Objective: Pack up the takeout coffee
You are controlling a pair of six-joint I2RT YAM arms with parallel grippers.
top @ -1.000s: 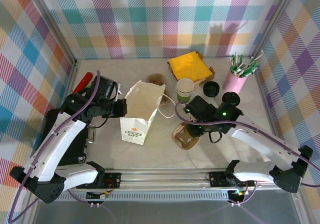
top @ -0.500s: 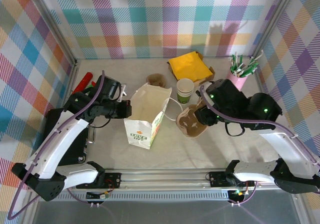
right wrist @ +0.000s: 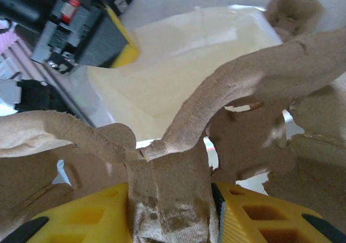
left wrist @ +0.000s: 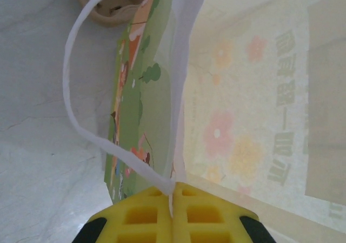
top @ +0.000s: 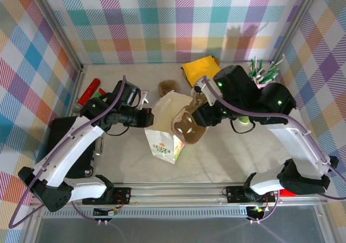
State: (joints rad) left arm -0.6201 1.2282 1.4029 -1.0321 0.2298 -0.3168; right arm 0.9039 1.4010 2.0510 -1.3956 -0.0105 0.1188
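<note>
- Far out to the left of the left gripper (top: pixel 144 115), a red cylinder (top: pixel 89 90) lies on the table (top: pixel 232 156), close to the plaid side wall.
- At the left gripper itself, the yellow pads (left wrist: pixel 135 216) are clenched on the rim of the white paper bag (top: pixel 165 129), with the thin white handle strap (left wrist: pixel 73 80) pinched in between them and looping away from the fingers.
- Just to the right of that gripper, the bag stands on the table with its mouth open upward, and green print shows on its near side.
- Beyond the bag, on the far side from the left gripper, a loose brown pulp carrier (top: pixel 168 85) rests on the table. The left wrist view catches its edge past the handle loop.
- Left of the right gripper (top: pixel 204 112), a second brown pulp cup carrier (top: pixel 186 125) hangs tilted over the bag's open mouth. Whether it touches the rim I cannot tell.
- In the right wrist view the yellow fingers (right wrist: pixel 254 216) are clamped on both sides of that carrier's central stem, with the pale inside of the bag beyond it.
- Behind the right gripper, a yellow napkin (top: pixel 195 70) lies near the back wall.
- Further right, a bundle of green-and-white straws (top: pixel 265 70) stands up past the arm.
- Where the takeout coffee stands I cannot tell, since the right arm covers the table on that side.
</note>
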